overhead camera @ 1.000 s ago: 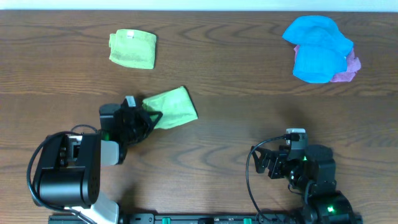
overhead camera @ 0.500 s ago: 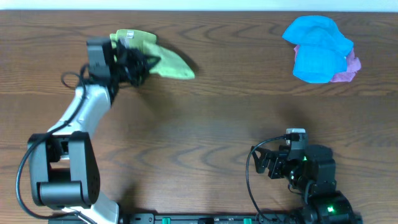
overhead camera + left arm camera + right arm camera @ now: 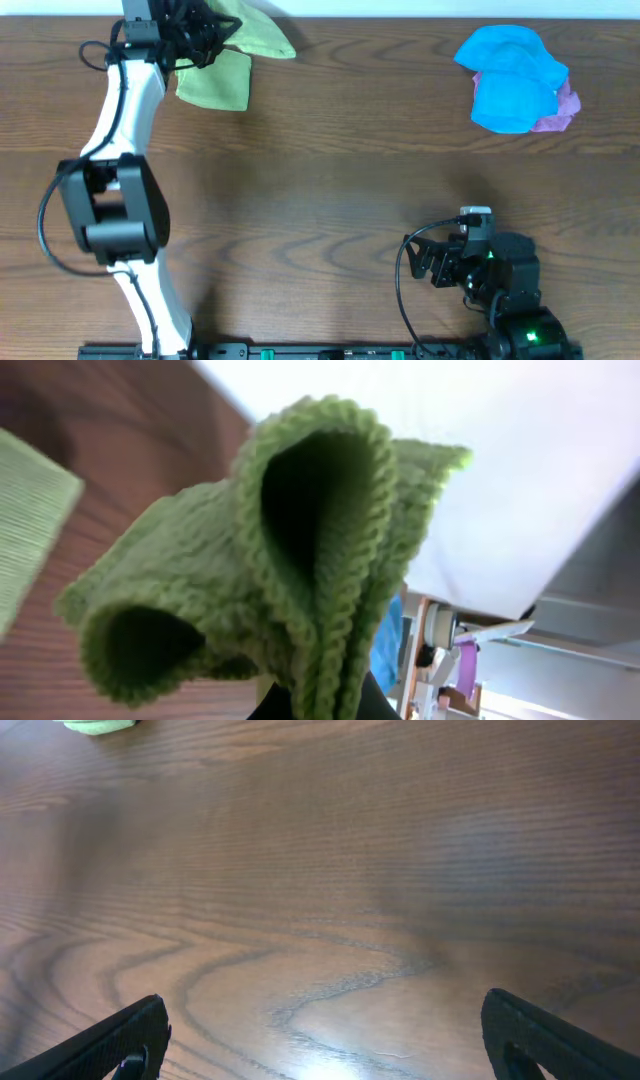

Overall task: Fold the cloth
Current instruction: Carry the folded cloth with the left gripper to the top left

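The lime-green cloth (image 3: 258, 36) hangs folded in the air at the table's far left back edge, with my left gripper (image 3: 212, 28) shut on it. In the left wrist view the cloth (image 3: 300, 550) fills most of the frame in doubled layers, pinched between the dark jaws at the bottom edge, where the left gripper (image 3: 322, 705) just shows. My right gripper (image 3: 428, 262) rests near the front right of the table. It is open, its fingertips (image 3: 135, 1038) wide apart over bare wood with nothing between them; the right gripper (image 3: 330, 1045) touches no cloth.
A second green folded cloth (image 3: 215, 82) lies on the table just below the held one, also seen in the left wrist view (image 3: 25, 530). A bright blue cloth (image 3: 510, 72) sits on a pink one (image 3: 562, 110) at the back right.
My left arm has swung the cloth from the left middle of the table out to the far back left, above the other green cloth. The right arm has not moved.
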Controlling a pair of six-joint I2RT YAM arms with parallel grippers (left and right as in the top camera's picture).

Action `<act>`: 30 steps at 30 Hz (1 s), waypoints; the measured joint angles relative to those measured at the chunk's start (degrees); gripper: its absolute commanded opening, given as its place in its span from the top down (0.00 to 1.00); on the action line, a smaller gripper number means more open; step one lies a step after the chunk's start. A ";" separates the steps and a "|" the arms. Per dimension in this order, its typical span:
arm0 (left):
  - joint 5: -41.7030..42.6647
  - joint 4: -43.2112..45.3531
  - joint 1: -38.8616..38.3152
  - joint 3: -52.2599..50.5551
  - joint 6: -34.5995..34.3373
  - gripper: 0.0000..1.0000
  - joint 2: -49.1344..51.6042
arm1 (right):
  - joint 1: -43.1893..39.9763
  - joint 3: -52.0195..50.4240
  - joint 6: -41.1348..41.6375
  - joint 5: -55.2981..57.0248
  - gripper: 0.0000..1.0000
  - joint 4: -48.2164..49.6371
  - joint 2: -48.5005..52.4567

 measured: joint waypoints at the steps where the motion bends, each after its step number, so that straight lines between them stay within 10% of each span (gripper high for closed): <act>1: 0.68 -0.76 0.55 1.40 0.09 0.95 1.55 | 0.00 0.00 0.00 0.00 0.01 0.02 0.00; 30: 12.94 1.11 8.94 4.74 2.03 0.95 9.64 | 0.00 0.00 0.00 0.00 0.01 0.02 0.00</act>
